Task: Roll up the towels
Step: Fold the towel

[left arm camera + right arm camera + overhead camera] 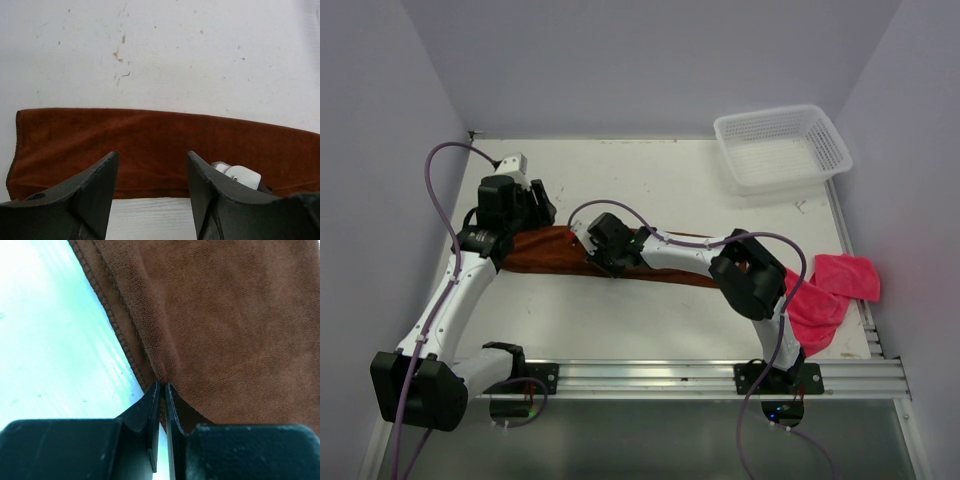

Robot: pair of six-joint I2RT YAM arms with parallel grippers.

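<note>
The rust-brown towel (555,250) lies flat in a long strip across the table's middle; it also shows in the left wrist view (150,145) and the right wrist view (235,315). My left gripper (527,205) is open and empty, its jaws over the towel's left part near its far edge. My right gripper (603,258) is shut on the towel's near hem (162,384), pinching a fold of cloth. The bright pink towel (830,295) lies crumpled at the table's right edge, partly behind the right arm.
A white mesh basket (782,148) stands at the back right corner. An aluminium rail (650,378) runs along the near edge. Grey walls close the table on the left, back and right.
</note>
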